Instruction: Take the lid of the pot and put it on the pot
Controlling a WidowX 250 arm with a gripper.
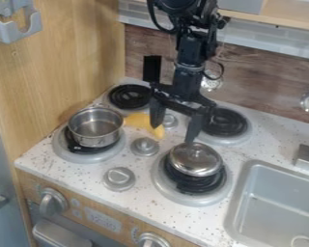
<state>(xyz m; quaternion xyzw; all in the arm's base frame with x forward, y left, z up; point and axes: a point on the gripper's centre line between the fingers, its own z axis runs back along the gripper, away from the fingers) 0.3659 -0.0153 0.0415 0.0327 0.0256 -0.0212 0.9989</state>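
White speckled stove top point(141, 198) with four dark coil burners, bordered at the right of the view by a grey sink point(279, 205). The black gripper point(174, 136) hangs over the middle of the stove top, its jaws spread apart with nothing held between them. The open metal pot point(96, 126) stands upright on the front-left burner. The lid point(199, 161) rests on the front-right burner, below the jaws and offset toward the sink; the tip of the jaw nearer the sink overlaps its far edge in view, and contact cannot be determined. The lid is round, shallowly domed and of shiny silvery metal. Its outer face and small central knob point(196, 148) point upward; being circular, it has no distinct long axis.
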